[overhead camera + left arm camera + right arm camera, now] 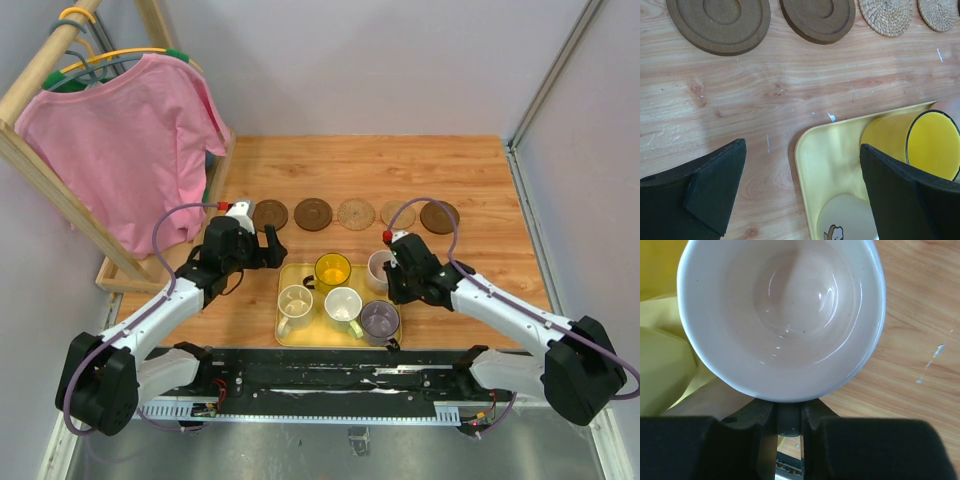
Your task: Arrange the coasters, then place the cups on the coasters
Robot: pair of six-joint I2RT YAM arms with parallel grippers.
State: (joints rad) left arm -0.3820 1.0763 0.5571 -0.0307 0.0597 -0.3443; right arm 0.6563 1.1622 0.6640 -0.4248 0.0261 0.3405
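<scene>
Tool on the right [788, 412] pinches the pink cup [780, 315] by its handle at the tray's [660, 365] right edge; we judge that grip keeps the rim clear for lifting. Left tool [802, 150] sits spread wide, empty, at the tray corner. Coasters [356, 213] lined up beyond, all bare.

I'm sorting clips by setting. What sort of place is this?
Likely a robot test booth, not a home: robot arms mounted at the near edge of a wooden tabletop, bare grey panel walls, and a pink T-shirt on a rack as a prop.
</scene>
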